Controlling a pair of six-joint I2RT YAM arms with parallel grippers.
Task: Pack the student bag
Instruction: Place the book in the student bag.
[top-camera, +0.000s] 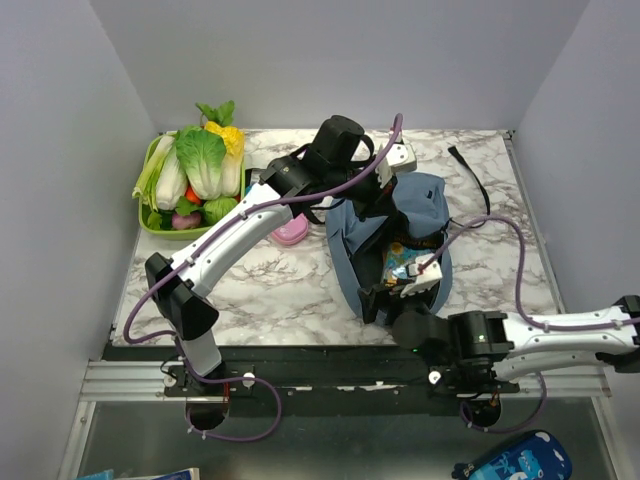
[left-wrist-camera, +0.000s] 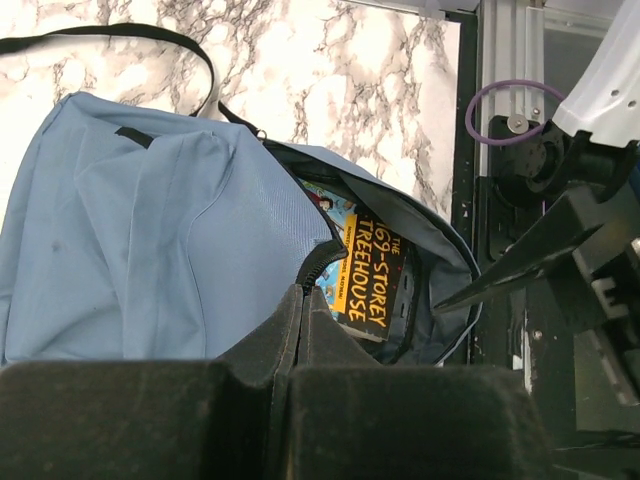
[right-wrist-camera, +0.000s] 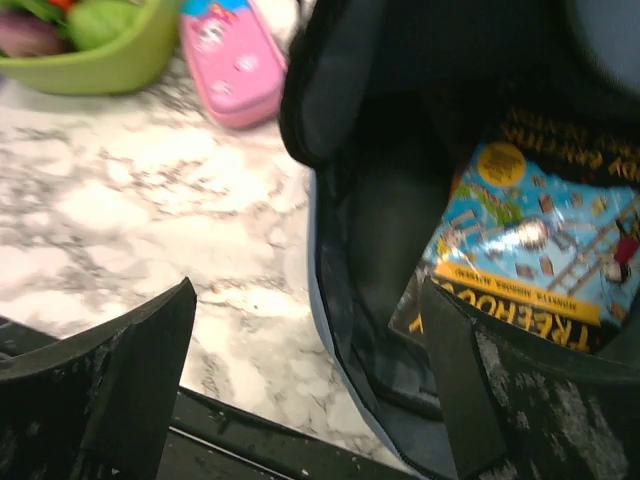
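Bag (top-camera: 425, 195) on the counter (top-camera: 290, 285), its mouth facing your right pincer (right-wrist-camera: 308, 300).
That pincer stands wide just outside the mouth, with the book (right-wrist-camera: 530, 240) off to the right inside; your left pincer (left-wrist-camera: 300, 300), closed, seems to pinch the zip edge.

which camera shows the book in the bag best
The right wrist view: the book appears close up inside the open student bag, its blue cover largely exposed. The left wrist view shows mainly its yellow-lettered title in the opening; the top view shows a small sliver.
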